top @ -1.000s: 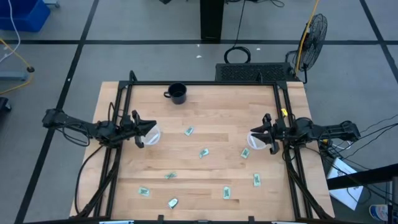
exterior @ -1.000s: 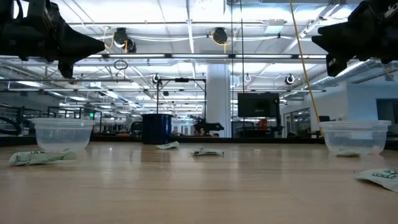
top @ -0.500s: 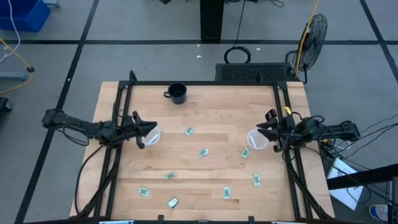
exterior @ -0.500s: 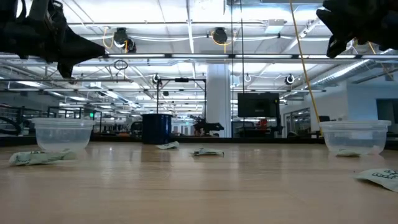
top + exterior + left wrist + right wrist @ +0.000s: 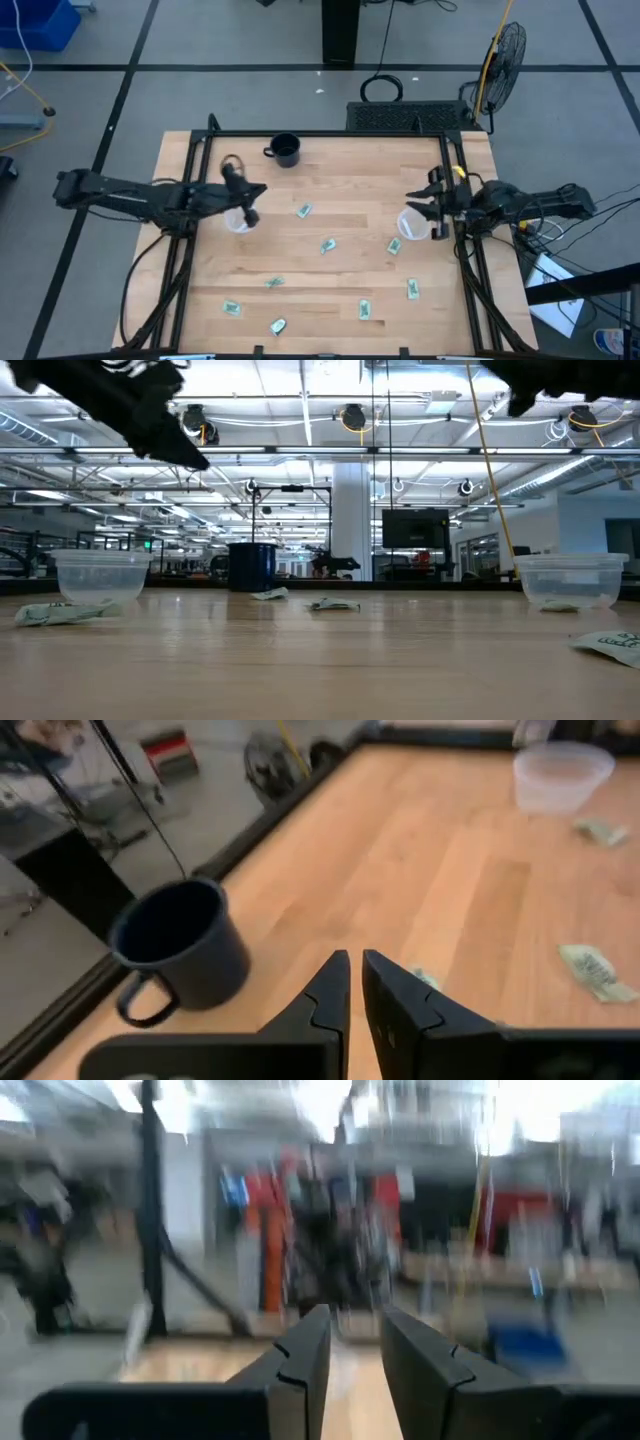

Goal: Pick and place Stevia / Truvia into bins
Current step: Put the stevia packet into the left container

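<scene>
Left hand (image 5: 247,205): hung above the left bin, fingers (image 5: 325,1000) nearly pressed together with only a thin slit between them, grasping nothing.
Left bin (image 5: 236,221): stood on the left part of the wooden surface (image 5: 330,180), partly hidden under the left hand; in the low view it was at the left with one packet lying just beside it.
Mug (image 5: 286,150): dark, upright, at the far edge of the surface, left of centre.
Packets (image 5: 327,246): lay scattered flat across the middle and near parts of the surface, well apart from each other.
Right bin (image 5: 413,225): stood at the right side, a packet (image 5: 393,246) just beside it.
Right hand (image 5: 424,206): raised over the right bin's far rim, fingers (image 5: 300,1365) parted by a small gap, nothing between them.
</scene>
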